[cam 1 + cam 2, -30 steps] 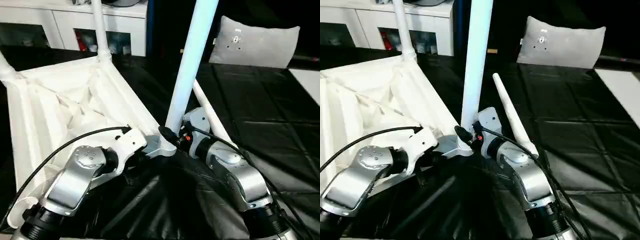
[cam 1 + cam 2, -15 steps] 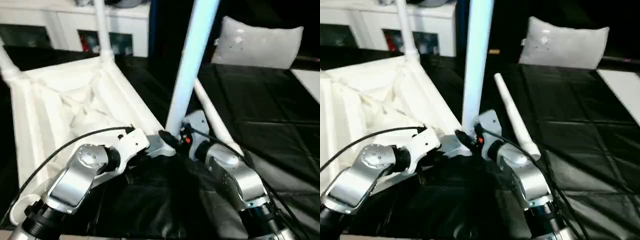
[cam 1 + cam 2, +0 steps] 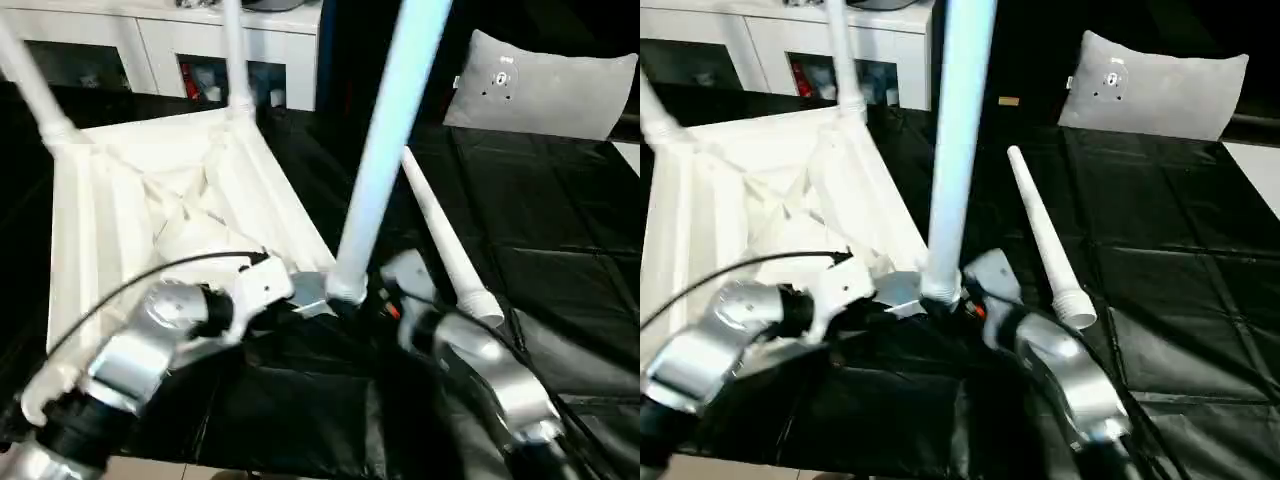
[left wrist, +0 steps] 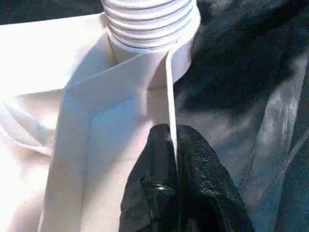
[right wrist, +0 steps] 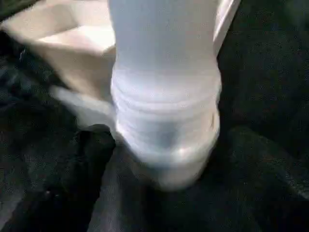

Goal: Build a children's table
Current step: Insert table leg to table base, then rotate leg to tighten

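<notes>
The view has swung, so a third upright leg (image 3: 35, 90) now shows at the top's (image 3: 120, 220) far corner. Left end effector (image 4: 174, 159) pinches a rib by the near socket (image 4: 149, 29), where a leg (image 3: 385, 150) stands. Right end effector's grip: cannot tell. A loose leg (image 3: 1045, 240) lies on the open black sheet (image 3: 1180, 250).

Home room (pillow (image 3: 540, 85); glass-doored cabinet (image 3: 170, 45))

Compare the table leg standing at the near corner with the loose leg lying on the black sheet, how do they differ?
The near-corner leg stands upright, its ribbed base seated in the tabletop's corner socket; the loose leg lies flat on the black sheet, joined to nothing. The standing leg rises between both grippers, the left gripper pinching a thin rib beside its socket; the loose leg lies apart beside the right forearm. Both are white tapered tubes.
</notes>
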{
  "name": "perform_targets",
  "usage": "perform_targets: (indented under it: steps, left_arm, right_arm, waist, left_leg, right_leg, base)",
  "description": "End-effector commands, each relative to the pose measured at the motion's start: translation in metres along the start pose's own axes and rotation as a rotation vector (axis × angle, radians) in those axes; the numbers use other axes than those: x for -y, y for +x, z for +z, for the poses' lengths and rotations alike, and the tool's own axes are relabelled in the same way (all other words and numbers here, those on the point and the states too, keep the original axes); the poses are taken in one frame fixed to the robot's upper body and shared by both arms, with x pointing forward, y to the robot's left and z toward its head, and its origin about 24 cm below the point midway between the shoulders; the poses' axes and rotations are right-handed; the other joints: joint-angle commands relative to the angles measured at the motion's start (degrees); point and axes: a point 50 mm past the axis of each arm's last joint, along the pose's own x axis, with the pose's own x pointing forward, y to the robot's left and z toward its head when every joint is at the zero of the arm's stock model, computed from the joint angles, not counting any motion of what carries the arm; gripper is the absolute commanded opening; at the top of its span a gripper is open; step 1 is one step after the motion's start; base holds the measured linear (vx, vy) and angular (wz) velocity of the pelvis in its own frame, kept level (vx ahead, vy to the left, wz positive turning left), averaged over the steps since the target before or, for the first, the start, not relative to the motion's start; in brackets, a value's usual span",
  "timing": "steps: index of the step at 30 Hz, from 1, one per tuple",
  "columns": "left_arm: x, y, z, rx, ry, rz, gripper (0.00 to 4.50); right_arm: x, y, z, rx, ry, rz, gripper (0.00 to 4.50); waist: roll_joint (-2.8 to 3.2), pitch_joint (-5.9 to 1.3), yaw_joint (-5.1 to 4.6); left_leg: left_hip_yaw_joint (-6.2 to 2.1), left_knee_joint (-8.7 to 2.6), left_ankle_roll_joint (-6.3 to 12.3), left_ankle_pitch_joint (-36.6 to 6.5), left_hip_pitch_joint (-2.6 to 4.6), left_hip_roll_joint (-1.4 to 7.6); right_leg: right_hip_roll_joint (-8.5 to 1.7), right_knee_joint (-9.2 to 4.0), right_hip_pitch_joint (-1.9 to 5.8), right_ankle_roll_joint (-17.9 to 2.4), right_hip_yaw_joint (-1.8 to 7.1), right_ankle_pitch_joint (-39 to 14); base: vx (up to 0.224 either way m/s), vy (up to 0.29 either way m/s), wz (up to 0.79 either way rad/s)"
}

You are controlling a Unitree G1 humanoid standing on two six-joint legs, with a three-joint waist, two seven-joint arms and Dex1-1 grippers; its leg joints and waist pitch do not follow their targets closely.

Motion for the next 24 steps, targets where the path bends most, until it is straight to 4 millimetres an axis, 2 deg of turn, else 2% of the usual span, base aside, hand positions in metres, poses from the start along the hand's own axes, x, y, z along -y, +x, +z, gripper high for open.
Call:
perform_targets:
  steps: [1, 5, 11, 12, 13, 14, 17, 24]
  left_arm:
    - [0.001, 0.001, 0.009, 0.026, 0.113, -0.090, 0.00]
    - [0.002, 0.001, 0.006, 0.027, 0.132, -0.154, 0.00]
    - [0.005, -0.001, 0.002, 0.015, 0.188, -0.236, 0.00]
    - [0.006, -0.001, 0.001, 0.016, 0.198, -0.266, 0.00]
    - [0.007, -0.001, 0.000, 0.015, 0.200, -0.271, 0.00]
    - [0.008, -0.001, 0.000, 0.017, 0.209, -0.297, 0.00]
    - [0.010, 0.000, 0.000, 0.016, 0.223, -0.320, 0.00]
    - [0.009, 0.000, -0.001, 0.006, 0.253, -0.337, 0.00]
  right_arm:
    - [0.006, -0.012, 0.013, 0.061, -0.037, 0.036, 4.44]
    - [0.009, -0.019, 0.018, 0.068, -0.064, 0.082, 4.48]
    - [0.011, -0.021, 0.030, 0.096, -0.070, 0.179, 4.48]
    - [0.010, -0.018, 0.033, 0.082, -0.098, 0.224, 4.48]
    - [0.009, -0.017, 0.034, 0.078, -0.103, 0.231, 4.48]
    - [0.008, -0.012, 0.034, 0.051, -0.135, 0.255, 4.48]
    - [0.004, -0.005, 0.034, 0.015, -0.154, 0.302, 4.48]
    - [0.001, 0.000, 0.033, -0.025, -0.156, 0.376, 4.48]
  waist:
    - [1.25, -3.83, 0.00]
    - [1.30, -3.90, 0.17]
    - [1.35, -4.13, 0.88]
    - [1.86, -4.11, 1.04]
    - [1.48, -4.05, 0.92]
    - [1.41, -4.05, 0.98]
    - [1.43, -3.90, 1.04]
    - [1.50, -3.82, 1.01]
  left_leg:
    - [-0.83, -3.18, 1.67, -7.99, 1.08, 2.67]
    - [-0.71, -3.04, 2.25, -7.85, 1.16, 2.72]
    - [-0.70, -2.79, 3.41, -6.46, 1.24, 2.82]
    - [-0.79, -2.81, 3.20, -6.62, 1.30, 2.87]
    - [-0.77, -2.85, 2.89, -7.25, 1.21, 2.81]
    - [-0.76, -2.84, 2.80, -7.41, 1.26, 2.82]
    - [-0.69, -2.88, 1.82, -9.10, 1.34, 2.87]
    - [-0.78, -2.98, 0.59, -11.29, 1.32, 2.87]
  right_leg:
    - [-4.07, -3.38, 2.71, -13.82, 2.75, 5.26]
    - [-4.15, -3.29, 2.59, -14.35, 2.76, 4.95]
    - [-4.21, -2.87, 2.61, -15.44, 2.65, 7.19]
    - [-4.29, -2.82, 2.54, -15.56, 2.61, 6.97]
    - [-4.17, -2.87, 2.62, -15.58, 2.54, 6.19]
    - [-4.19, -2.89, 2.60, -15.58, 2.56, 5.83]
    - [-4.42, -3.06, 2.40, -15.39, 2.67, 2.33]
    - [-4.37, -3.16, 2.22, -14.91, 2.72, -0.79]
  base:
    - [0.000, 0.000, 0.00]
    - [0.000, 0.000, 0.00]
    - [0.000, 0.000, 0.00]
    - [0.000, 0.000, 0.00]
    - [0.000, 0.000, 0.00]
    - [0.000, 0.000, 0.00]
    - [0.000, 0.000, 0.00]
    - [0.000, 0.000, 0.00]
